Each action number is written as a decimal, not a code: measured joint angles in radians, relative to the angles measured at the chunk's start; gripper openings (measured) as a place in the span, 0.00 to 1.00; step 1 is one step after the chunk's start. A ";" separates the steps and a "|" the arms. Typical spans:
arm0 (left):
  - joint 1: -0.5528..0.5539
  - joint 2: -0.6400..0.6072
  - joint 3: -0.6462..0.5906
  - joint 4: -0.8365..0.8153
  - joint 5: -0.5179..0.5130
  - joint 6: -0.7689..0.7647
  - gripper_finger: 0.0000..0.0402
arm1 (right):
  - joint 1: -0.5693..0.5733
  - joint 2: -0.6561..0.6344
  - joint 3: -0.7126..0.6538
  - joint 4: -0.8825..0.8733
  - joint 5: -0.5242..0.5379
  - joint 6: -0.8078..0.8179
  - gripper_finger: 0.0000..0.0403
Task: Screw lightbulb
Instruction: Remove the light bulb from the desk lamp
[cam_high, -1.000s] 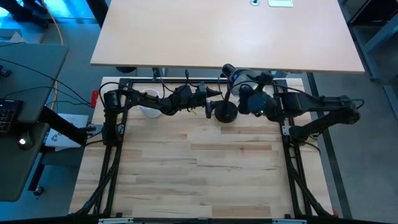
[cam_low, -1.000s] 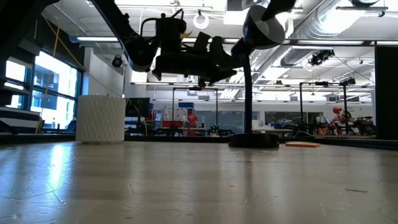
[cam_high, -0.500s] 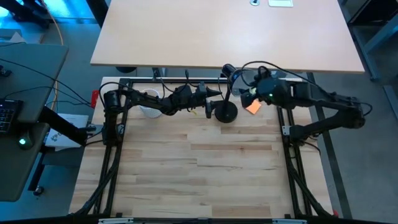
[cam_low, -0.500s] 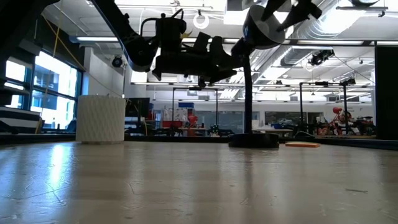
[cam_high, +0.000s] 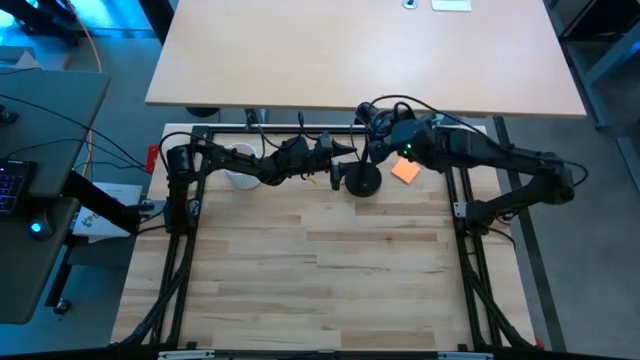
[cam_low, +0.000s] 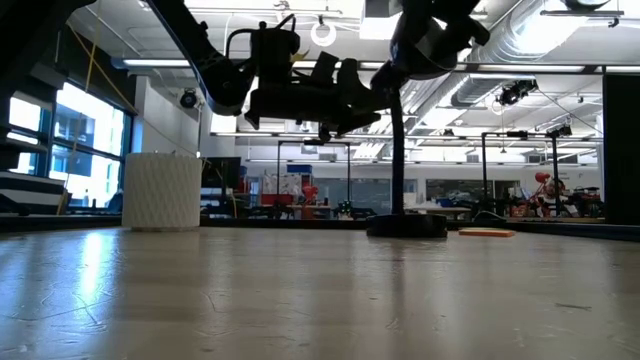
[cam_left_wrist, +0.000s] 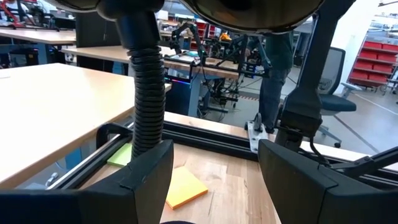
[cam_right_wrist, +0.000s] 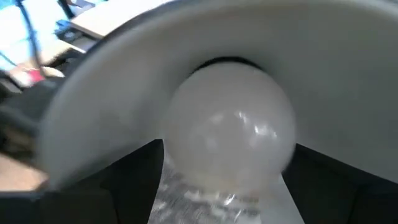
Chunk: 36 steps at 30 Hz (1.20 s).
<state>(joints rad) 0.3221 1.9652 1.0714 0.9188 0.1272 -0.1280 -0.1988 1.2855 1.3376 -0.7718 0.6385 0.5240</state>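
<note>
The right hand (cam_right_wrist: 221, 193) is gripping the lightbulb (cam_right_wrist: 229, 127) between its two fingers and is pointing it straight into the lamp shade (cam_right_wrist: 323, 68), the bulb's long axis lining up with the socket opening behind it. At the far edge of the surface (cam_high: 330, 270), the left hand (cam_high: 338, 152) is half open just short of the lamp's neck (cam_left_wrist: 148, 81), not holding it. The right arm is the nearer one for turning.

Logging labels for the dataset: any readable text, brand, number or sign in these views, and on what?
None readable.
Orange sticky note: blank.
Lightbulb: no marking visible.
Papers on the far desk: too small to read.
Red bins in the room: no legible labels.
</note>
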 joint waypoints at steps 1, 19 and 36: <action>-0.001 0.000 0.000 0.000 0.000 0.000 0.57 | -0.009 0.003 0.000 -0.001 0.000 -0.010 0.76; -0.002 0.000 0.000 -0.002 0.000 0.000 0.57 | -0.015 0.004 0.000 -0.036 0.124 -1.478 0.76; -0.002 0.000 0.000 -0.003 0.000 0.000 0.57 | 0.119 -0.002 0.000 -0.033 0.418 -1.092 0.76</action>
<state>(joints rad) 0.3199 1.9652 1.0714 0.9154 0.1276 -0.1280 -0.0802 1.2834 1.3376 -0.8049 1.0565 -0.5675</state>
